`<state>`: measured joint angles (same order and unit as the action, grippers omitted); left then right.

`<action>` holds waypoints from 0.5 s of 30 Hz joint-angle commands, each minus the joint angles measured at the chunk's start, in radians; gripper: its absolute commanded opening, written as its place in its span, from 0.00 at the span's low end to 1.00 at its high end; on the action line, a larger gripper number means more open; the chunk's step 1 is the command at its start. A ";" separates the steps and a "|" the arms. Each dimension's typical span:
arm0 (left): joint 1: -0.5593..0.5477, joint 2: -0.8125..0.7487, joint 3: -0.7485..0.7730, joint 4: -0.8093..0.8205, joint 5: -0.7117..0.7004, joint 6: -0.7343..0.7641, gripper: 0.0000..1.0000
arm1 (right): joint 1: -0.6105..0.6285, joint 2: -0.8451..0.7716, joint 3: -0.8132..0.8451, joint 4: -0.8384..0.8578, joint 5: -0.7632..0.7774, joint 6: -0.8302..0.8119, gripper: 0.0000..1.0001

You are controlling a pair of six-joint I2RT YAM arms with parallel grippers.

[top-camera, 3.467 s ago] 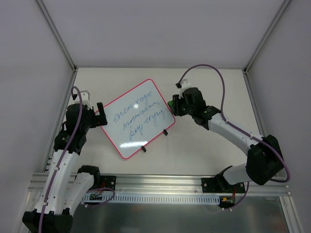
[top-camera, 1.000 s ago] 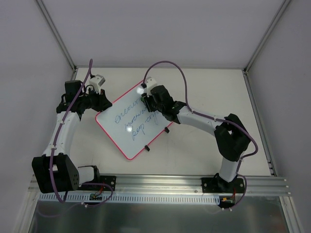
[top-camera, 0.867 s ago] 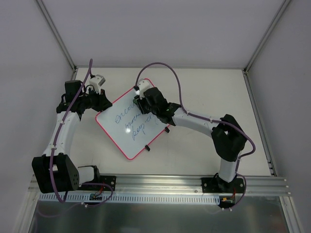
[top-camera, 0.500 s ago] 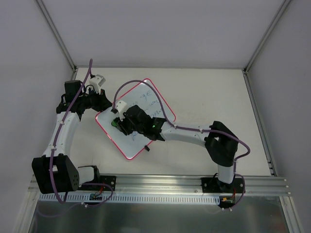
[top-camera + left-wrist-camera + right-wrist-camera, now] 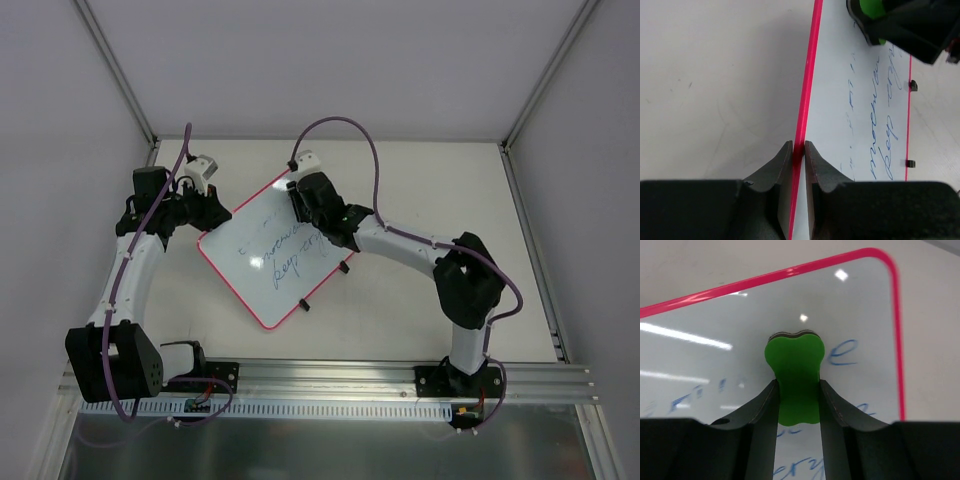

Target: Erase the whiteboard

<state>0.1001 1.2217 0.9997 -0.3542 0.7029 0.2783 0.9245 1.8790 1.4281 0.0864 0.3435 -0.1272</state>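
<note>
The whiteboard [image 5: 262,275] lies tilted on the table, pink-rimmed, with blue handwriting across its middle and only faint traces along its top line. My left gripper [image 5: 214,215] is shut on the board's left rim; in the left wrist view its jaws [image 5: 798,145] pinch the pink edge [image 5: 807,85]. My right gripper [image 5: 301,196] hovers over the board's upper corner, shut on a green eraser [image 5: 795,357] pressed flat on the white surface [image 5: 715,320]. A blue "e" [image 5: 842,352] shows just right of the eraser. The eraser [image 5: 872,7] also peeks into the left wrist view.
Two small black clips [image 5: 345,266] [image 5: 303,305] stick out from the board's lower right edge. Grey enclosure walls and metal posts [image 5: 115,70] ring the table. The right arm's purple cable [image 5: 340,125] arches above the board. A rail [image 5: 330,385] runs along the near edge.
My right gripper swept the eraser down to the board's lower left and back up to the top corner. Most of the top line of writing is gone. The left gripper moved and closed on the board's rim.
</note>
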 commanded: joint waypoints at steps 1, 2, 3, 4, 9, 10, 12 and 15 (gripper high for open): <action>-0.010 -0.028 -0.015 -0.012 0.081 0.021 0.00 | -0.055 0.006 0.032 -0.080 0.078 0.038 0.00; -0.010 -0.028 -0.015 -0.012 0.083 0.021 0.00 | -0.056 0.012 0.040 -0.082 0.069 0.038 0.00; -0.010 -0.028 -0.015 -0.012 0.081 0.021 0.00 | -0.056 0.020 0.049 -0.094 0.042 0.034 0.00; -0.010 -0.027 -0.015 -0.014 0.083 0.019 0.00 | -0.053 0.026 0.063 -0.120 0.025 0.026 0.00; -0.010 -0.034 -0.013 -0.014 0.083 0.016 0.00 | 0.002 0.083 0.136 -0.183 -0.061 0.021 0.00; -0.011 -0.037 -0.012 -0.012 0.083 0.015 0.00 | 0.016 0.092 0.152 -0.206 -0.075 0.018 0.00; -0.011 -0.039 -0.012 -0.012 0.083 0.015 0.00 | 0.045 0.123 0.196 -0.224 -0.102 0.005 0.00; -0.013 -0.037 -0.007 -0.012 0.079 0.006 0.00 | 0.079 0.146 0.226 -0.244 -0.159 0.014 0.00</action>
<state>0.0998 1.2079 0.9916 -0.3840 0.7227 0.2775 0.9497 1.9701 1.6222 -0.0914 0.3191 -0.1219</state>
